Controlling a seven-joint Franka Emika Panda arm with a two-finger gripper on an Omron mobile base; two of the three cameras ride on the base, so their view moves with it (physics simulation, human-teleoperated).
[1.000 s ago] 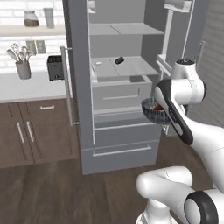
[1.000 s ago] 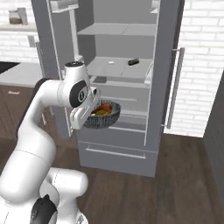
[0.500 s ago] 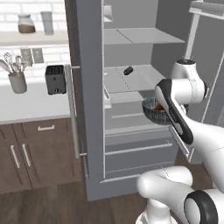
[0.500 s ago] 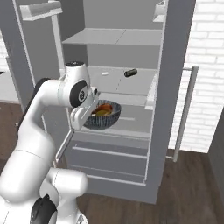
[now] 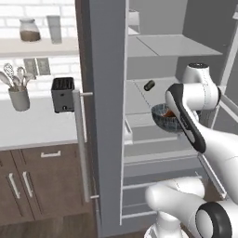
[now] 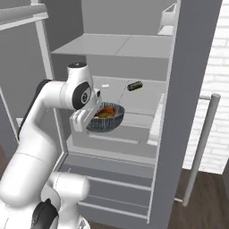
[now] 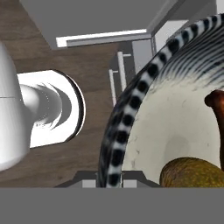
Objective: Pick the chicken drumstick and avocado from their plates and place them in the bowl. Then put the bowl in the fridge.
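One bowl (image 6: pixel 106 118) at the gripper (image 6: pixel 91 115), holding one avocado (image 7: pixel 192 173) and one drumstick (image 7: pixel 216 105) (one small dark item (image 6: pixel 134 86) beyond).

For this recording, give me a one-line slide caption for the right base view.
Gripper shut on the bowl rim, carrying avocado and drumstick into the open fridge.

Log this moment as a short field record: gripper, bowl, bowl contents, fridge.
gripper: shut on the bowl's rim
bowl: held in the air at the front of the open fridge, short of a middle shelf
contents: avocado and drumstick inside
fridge: doors open, a small dark item on the shelf behind the bowl
task stage: bowl not yet set down
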